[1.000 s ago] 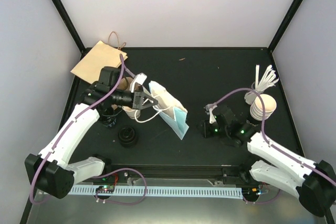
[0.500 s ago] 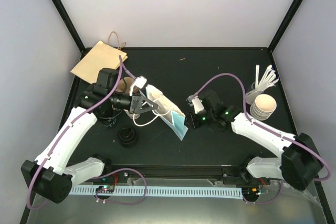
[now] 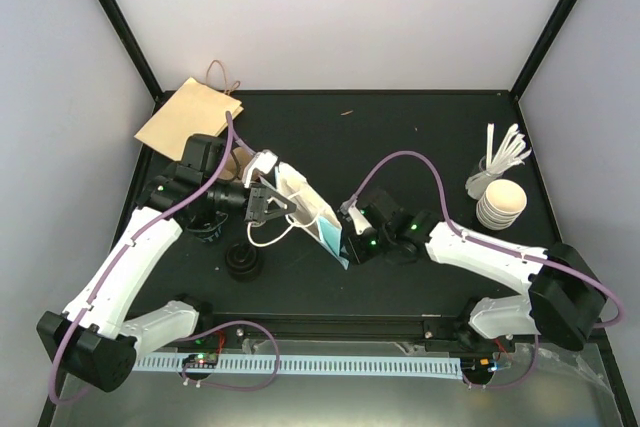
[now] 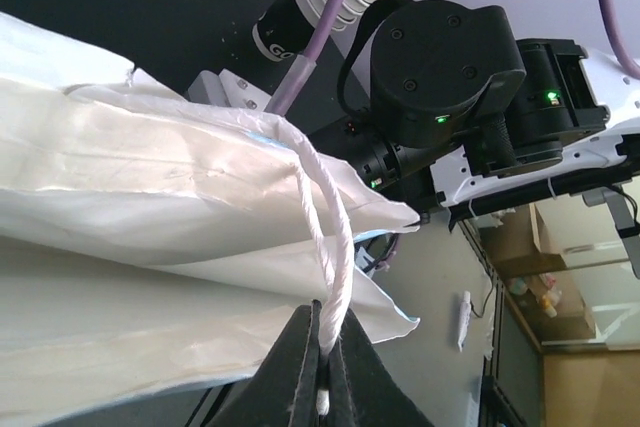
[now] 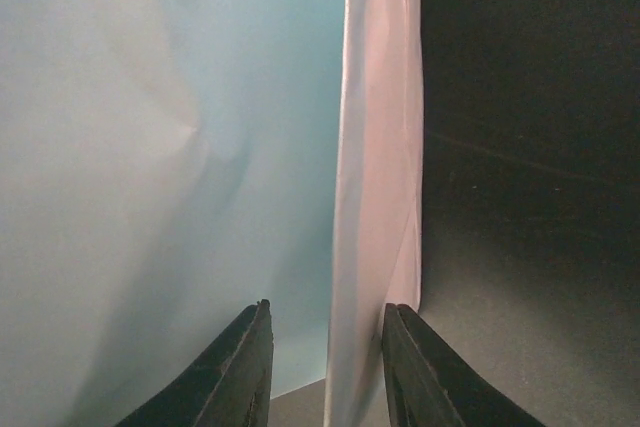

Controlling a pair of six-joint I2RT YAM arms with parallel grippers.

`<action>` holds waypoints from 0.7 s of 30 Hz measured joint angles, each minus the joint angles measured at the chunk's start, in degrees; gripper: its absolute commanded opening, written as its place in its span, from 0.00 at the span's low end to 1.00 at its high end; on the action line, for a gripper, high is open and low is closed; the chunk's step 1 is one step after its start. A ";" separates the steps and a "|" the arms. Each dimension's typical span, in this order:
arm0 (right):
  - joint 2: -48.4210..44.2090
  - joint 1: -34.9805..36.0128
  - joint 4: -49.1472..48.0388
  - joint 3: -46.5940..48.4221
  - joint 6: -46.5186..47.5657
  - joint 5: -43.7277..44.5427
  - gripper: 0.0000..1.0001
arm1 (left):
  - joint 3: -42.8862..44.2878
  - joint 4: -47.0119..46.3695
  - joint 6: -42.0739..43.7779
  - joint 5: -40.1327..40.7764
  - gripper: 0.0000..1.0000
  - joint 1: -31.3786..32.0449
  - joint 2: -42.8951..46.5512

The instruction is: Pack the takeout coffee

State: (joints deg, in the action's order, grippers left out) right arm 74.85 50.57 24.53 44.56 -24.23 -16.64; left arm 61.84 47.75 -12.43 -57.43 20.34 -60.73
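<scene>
Nearest the arm bases, we find a pile of black lids point(image 3: 243, 261) on the black table point(image 3: 400, 137). Just left of it and slightly farther back stands what we take to be the takeout coffee point(image 3: 207, 232). It is mostly covered by the left arm point(image 3: 140, 247). We see a dark round top with a sliver of white wall below it; the taper and lid detail cannot be made out. It sits on the table, outside the bag, and neither gripper touches it.

Next, the right gripper point(image 5: 326, 309) has its jaws apart. They straddle the edge of the white paper bag point(image 3: 305, 195) where a white side fold meets a light blue panel. The paper is not pinched.

The left gripper point(image 4: 322, 332) is clamped on the bag's twisted white cord handle point(image 4: 328, 217). The bag slants between the two grippers.

Farther back, a stack of white cups point(image 3: 500, 203) lies at the right. A brown paper bag point(image 3: 188, 117) lies at the far left corner.
</scene>
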 measured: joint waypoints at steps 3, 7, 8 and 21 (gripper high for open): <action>-0.02 0.15 -0.09 -0.09 -0.55 1.49 0.32 | 0.00 0.37 0.20 0.52 0.02 0.00 0.00; -0.33 0.20 0.37 0.04 -0.52 3.23 0.38 | 0.00 0.83 0.48 0.92 0.02 0.00 0.00; -0.39 0.20 0.70 0.24 -0.39 3.74 0.39 | 0.00 1.01 0.55 1.01 0.02 0.00 0.00; 1.27 0.20 3.56 6.99 -0.07 8.41 0.34 | 0.00 2.58 1.53 1.66 0.01 0.00 0.04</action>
State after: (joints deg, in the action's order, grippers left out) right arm 76.12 50.76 28.10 51.55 -24.29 -8.23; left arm 61.84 50.33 -10.90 -55.77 20.34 -60.69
